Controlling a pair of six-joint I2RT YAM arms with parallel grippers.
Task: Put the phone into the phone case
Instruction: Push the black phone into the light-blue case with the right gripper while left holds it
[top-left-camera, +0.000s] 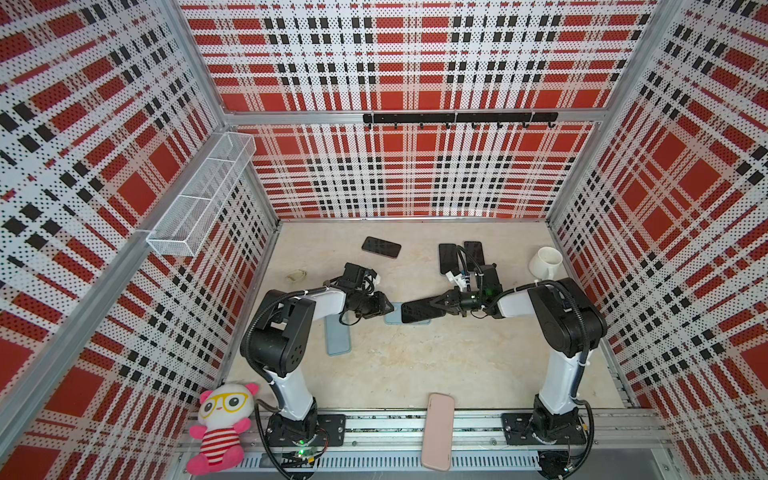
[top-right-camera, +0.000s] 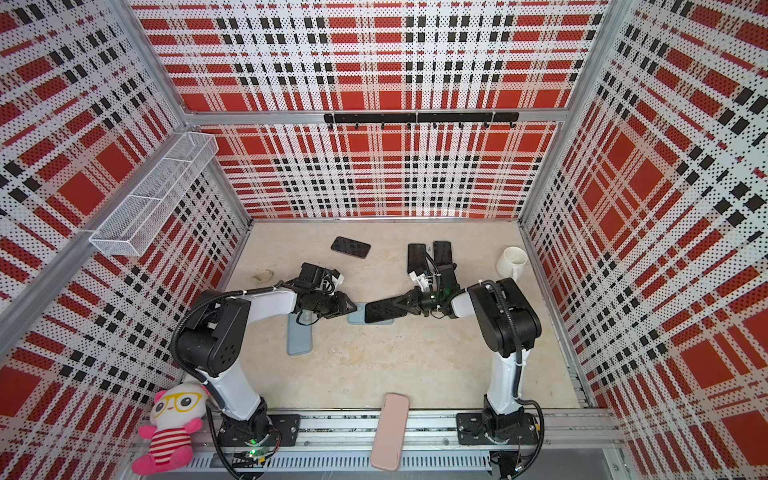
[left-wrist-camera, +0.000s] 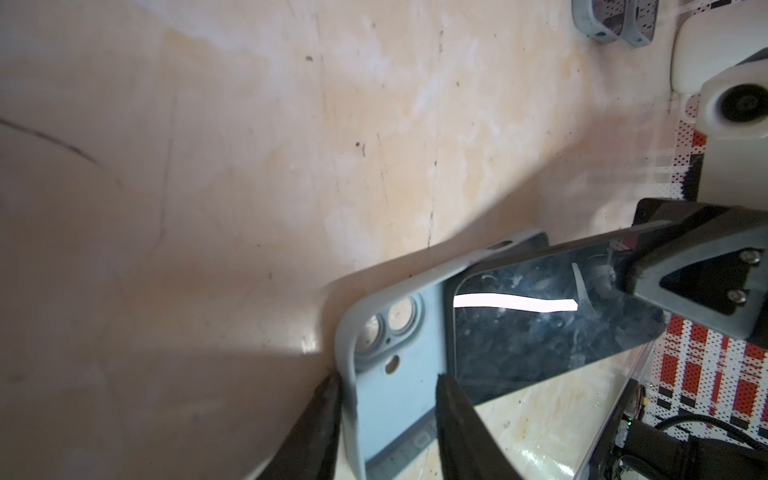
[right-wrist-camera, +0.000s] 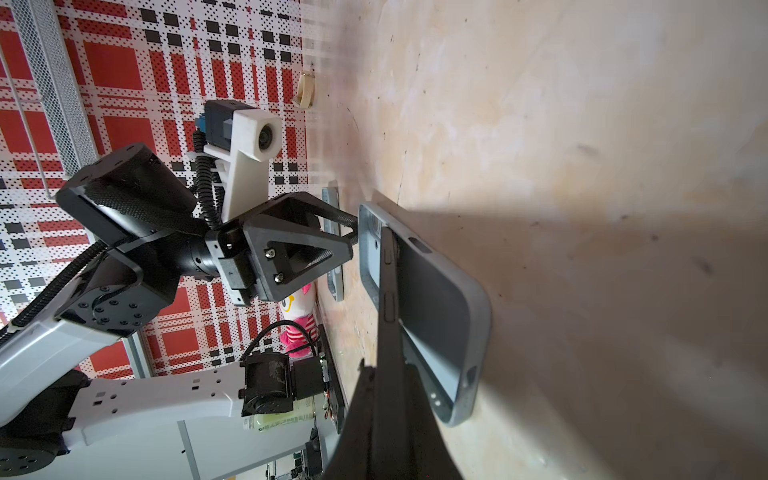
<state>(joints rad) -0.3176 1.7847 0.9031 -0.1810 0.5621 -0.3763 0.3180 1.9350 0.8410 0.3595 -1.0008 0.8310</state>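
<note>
A light blue phone case (top-left-camera: 392, 319) (top-right-camera: 356, 318) lies open side up at mid table. The black phone (top-left-camera: 415, 312) (top-right-camera: 380, 311) hangs tilted over it, with my right gripper (top-left-camera: 434, 304) (top-right-camera: 401, 302) shut on its right end. The right wrist view shows the phone (right-wrist-camera: 388, 291) edge-on between that gripper's (right-wrist-camera: 386, 370) fingers, above the case (right-wrist-camera: 440, 311). In the left wrist view the phone (left-wrist-camera: 540, 332) leaves the camera-cutout end of the case (left-wrist-camera: 411, 374) uncovered. My left gripper (top-left-camera: 390, 309) (left-wrist-camera: 388, 380) straddles that end's rim, jaws apart, one finger against the outer wall.
A second blue case (top-left-camera: 337, 336) lies under the left arm. Three more black phones (top-left-camera: 381, 247) (top-left-camera: 448, 257) (top-left-camera: 473, 251) lie at the back, with a white mug (top-left-camera: 545, 262) at the right. A pink case (top-left-camera: 437, 432) rests on the front rail, and a plush toy (top-left-camera: 220, 428) sits front left.
</note>
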